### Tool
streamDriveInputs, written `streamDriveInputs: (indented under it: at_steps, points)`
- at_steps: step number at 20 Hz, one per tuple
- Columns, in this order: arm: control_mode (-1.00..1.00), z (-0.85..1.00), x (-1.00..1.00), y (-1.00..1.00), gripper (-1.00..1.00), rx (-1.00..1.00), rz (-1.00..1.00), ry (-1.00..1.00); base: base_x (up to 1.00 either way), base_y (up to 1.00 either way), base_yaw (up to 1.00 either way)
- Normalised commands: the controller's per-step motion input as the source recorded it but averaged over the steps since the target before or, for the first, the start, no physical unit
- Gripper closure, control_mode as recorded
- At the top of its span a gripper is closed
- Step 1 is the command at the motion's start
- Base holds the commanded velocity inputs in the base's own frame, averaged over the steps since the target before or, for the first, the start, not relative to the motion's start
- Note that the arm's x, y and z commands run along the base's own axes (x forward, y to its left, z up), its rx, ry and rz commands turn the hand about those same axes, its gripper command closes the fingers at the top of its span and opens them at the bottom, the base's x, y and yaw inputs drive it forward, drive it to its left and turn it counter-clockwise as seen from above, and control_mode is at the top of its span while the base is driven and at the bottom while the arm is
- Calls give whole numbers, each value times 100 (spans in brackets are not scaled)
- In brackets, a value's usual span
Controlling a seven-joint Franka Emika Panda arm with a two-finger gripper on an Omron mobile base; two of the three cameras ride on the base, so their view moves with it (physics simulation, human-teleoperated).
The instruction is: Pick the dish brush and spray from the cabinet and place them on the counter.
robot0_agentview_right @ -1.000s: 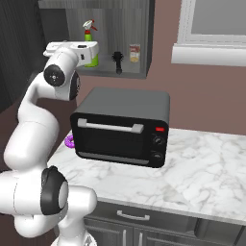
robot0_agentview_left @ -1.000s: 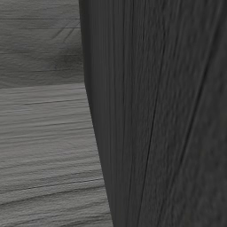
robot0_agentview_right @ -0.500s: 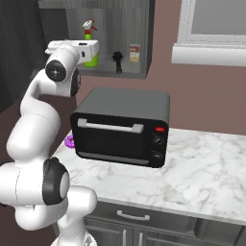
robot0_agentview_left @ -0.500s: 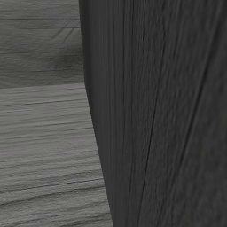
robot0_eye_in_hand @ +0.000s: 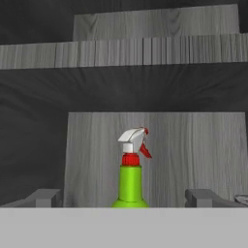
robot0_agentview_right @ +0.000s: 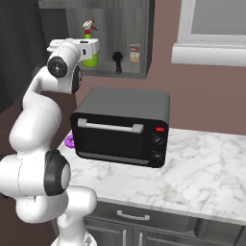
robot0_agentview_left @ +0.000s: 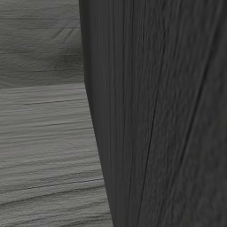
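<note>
In the open cabinet (robot0_agentview_right: 96, 38) at the upper left of the frame we line up our empty, wide-open hand (robot0_eye_in_hand: 127, 201) on the spray (robot0_agentview_right: 89, 45) standing left of the dish brush (robot0_agentview_right: 117, 61), and next we should advance and close around its green body.

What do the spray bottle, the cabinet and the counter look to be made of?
Spray bottle: likely glossy plastic, with a bright green body, red collar and white trigger head. Cabinet: apparently matte grey wood, with visible grain lines. Counter: marble or a marble-look slab, white with grey veining and a smooth finish.
</note>
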Motion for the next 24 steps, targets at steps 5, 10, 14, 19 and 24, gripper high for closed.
streamDriveInputs:
  at_steps: [5,10,14,19,24]
  points:
    - [-100,0,15,0,-100,0,0,0,0,0,0]
    - [-100,0,14,0,-100,0,0,0,0,0,0]
    - [-100,0,12,0,-100,0,0,1,0,0,0]
    - [-100,0,12,0,-100,0,0,1,0,0,0]
    - [-100,0,17,0,-100,0,0,3,0,0,0]
